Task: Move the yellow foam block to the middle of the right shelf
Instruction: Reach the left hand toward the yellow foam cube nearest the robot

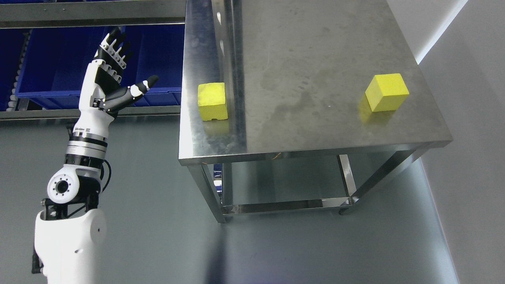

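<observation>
**Steel table, two yellow blocks, one raised hand**

The steel table [315, 59] fills most of the head view. Its top is flat, brushed and dull, marked with faint smears, and its square legs are joined by a low rail near the grey floor [158, 221]. The front edge runs straight and sharp; the right corner stands near a pale wall [473, 118]. Bare metal lies wide between the two blocks.

To the left, behind a metal rack rail [90, 14], sits a large blue plastic bin [51, 67] with smooth walls.

The left arm [71, 236] rises from the lower left, glossy white shells with black joints. Its left hand [114, 75] is held up in front of the bin, fingers spread wide and thumb stuck out, holding nothing, well apart from the table's left edge with open air between.

One yellow foam block [212, 101], matte and porous with a small notch in its bottom edge, rests just beside the table's left edge. A second yellow block [386, 92], a crisp cube, sits near the right edge.
</observation>
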You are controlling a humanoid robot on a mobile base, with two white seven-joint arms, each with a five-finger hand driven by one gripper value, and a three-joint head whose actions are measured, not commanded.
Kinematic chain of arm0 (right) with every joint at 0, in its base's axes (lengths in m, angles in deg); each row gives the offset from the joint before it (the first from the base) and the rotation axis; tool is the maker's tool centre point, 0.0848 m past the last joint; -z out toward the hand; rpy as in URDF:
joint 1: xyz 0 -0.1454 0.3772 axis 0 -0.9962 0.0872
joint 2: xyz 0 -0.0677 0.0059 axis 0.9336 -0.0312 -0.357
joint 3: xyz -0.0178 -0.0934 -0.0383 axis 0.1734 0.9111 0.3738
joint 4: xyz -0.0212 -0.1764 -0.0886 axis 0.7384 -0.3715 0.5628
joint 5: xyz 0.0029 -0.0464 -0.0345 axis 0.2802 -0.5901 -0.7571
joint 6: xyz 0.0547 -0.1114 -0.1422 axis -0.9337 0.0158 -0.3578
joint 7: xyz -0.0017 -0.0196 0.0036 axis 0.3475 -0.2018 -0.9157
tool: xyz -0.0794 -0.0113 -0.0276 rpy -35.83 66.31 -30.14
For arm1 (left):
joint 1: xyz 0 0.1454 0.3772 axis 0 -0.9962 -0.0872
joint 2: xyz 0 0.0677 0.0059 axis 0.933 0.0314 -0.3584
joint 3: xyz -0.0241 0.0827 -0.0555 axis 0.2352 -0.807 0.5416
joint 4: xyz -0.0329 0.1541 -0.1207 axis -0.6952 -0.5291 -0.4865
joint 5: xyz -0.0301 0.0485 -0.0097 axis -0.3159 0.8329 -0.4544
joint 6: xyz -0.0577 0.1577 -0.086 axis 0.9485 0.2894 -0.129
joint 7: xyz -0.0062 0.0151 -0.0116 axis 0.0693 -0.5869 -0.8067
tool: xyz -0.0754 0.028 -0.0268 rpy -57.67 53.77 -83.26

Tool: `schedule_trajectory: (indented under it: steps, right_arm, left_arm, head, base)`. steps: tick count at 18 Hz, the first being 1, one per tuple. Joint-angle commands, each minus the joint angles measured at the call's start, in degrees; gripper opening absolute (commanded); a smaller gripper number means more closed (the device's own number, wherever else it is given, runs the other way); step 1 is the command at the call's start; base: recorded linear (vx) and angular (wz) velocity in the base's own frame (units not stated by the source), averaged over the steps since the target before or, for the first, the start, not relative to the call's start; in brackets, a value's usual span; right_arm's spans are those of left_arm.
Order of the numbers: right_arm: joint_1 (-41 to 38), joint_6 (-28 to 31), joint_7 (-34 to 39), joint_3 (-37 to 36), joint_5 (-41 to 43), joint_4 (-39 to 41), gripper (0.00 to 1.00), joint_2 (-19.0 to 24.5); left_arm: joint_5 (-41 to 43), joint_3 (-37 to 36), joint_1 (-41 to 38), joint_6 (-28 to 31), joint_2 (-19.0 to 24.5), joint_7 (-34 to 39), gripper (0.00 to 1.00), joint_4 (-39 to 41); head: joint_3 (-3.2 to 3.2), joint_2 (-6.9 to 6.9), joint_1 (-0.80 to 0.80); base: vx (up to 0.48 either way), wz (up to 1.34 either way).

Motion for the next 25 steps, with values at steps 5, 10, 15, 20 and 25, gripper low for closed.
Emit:
schedule_trajectory:
  steps: [5, 10, 15, 20, 25]
  right_arm:
    - [-0.1, 0.0, 0.0, 0.0, -0.2, 1.0, 1.0, -1.0]
    - [-0.1, 0.0, 0.0, 0.0, -0.2, 1.0, 1.0, -1.0]
    - [-0.1, 0.0, 0.0, 0.0, -0.3, 1.0, 1.0, -1.0]
    - [-0.1, 0.0, 0.0, 0.0, -0.2, 1.0, 1.0, -1.0]
    - [-0.1, 0.0, 0.0, 0.0, -0.2, 1.0, 1.0, -1.0]
  left_arm:
    - [0.0, 4.7, 1.7, -1.6, 0.7, -0.7, 1.0, -0.1]
    - [0.1, 3.4, 1.7, -3.1, 10.3, -15.4, 0.99, -0.6]
    - [5.9, -1.8, 2.9, -3.2, 17.1, -25.6, 0.98, -3.9]
    - [9.8, -12.6, 8.8, -3.2, 16.5, -26.6, 0.98, -8.9]
    - [11.7, -21.5, 14.9, -3.2, 16.0, -28.0, 0.98, -16.3]
  head:
    - [0.0, 0.0, 0.0]
    - [0.0, 0.0, 0.0]
    - [0.0, 0.0, 0.0]
    - [0.0, 0.0, 0.0]
    - [0.0, 0.0, 0.0]
  base:
    - [-0.003, -0.01]
    - [-0.004, 0.0]
    - [0.0, 0.0]
    - [0.0, 0.0]
    - [0.0, 0.0]
